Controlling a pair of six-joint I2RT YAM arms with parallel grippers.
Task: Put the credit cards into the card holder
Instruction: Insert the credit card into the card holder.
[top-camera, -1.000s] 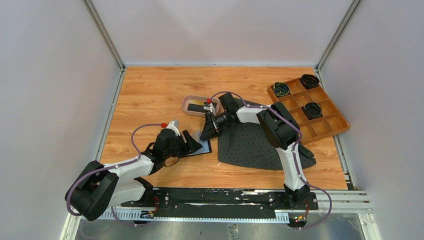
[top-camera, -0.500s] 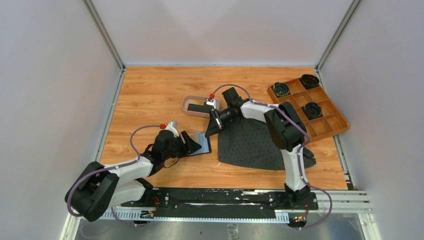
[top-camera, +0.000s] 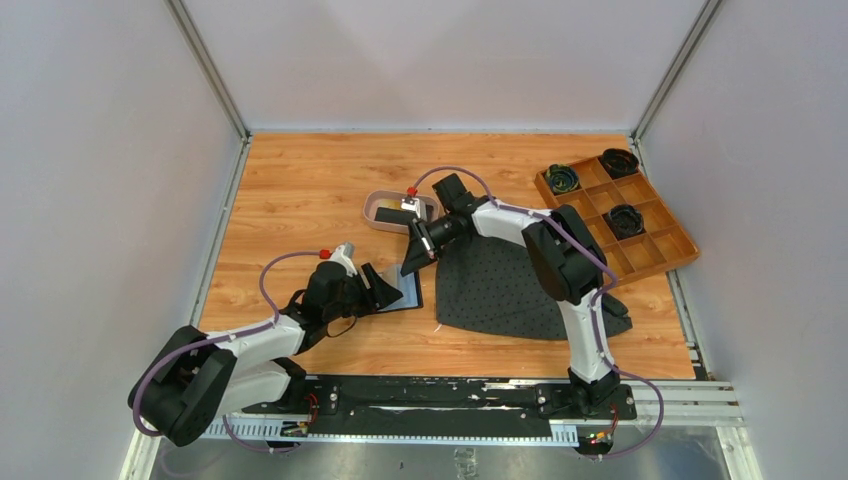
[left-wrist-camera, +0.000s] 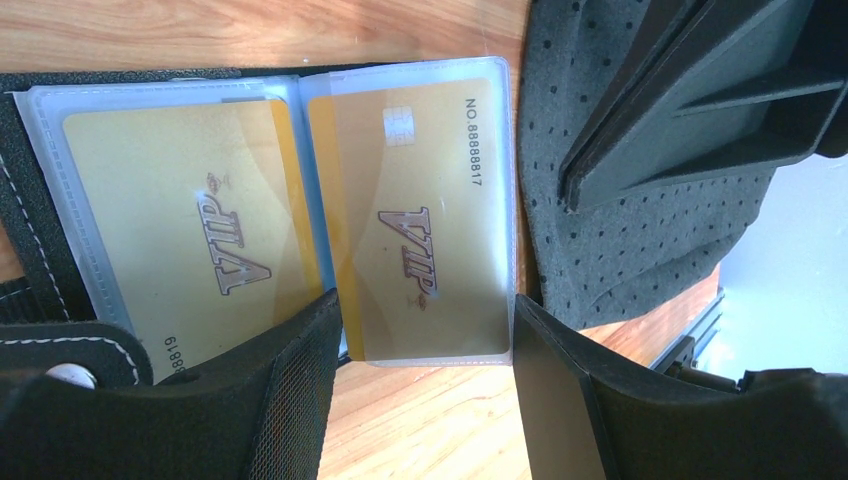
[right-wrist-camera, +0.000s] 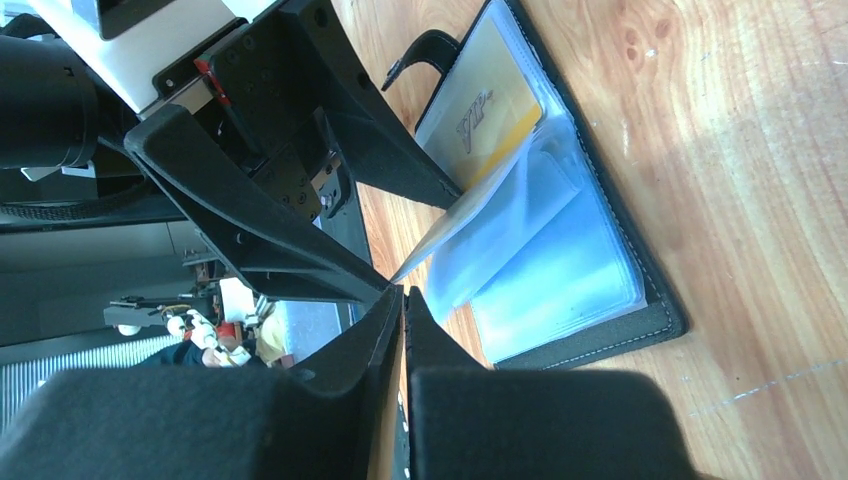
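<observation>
Card holder open on the counter, gold cards in its clear sleeves.
Left tool spread, a finger on each side of one raised sleeve. Right tool clenched, between the pink tray and the holder.

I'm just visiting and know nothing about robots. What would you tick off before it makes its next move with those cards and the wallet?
1. Card holder lying open: ok.
2. Gold VIP cards seated in clear sleeves: ok, two show.
3. Empty sleeve free for another card: ok.
4. Left gripper open, its jaws either side of one gold card: ok.
5. Right gripper carrying a card: not ok. It is shut and no card shows in its grip.
6. Cards left in the pink tray: ok, some show from above.
</observation>
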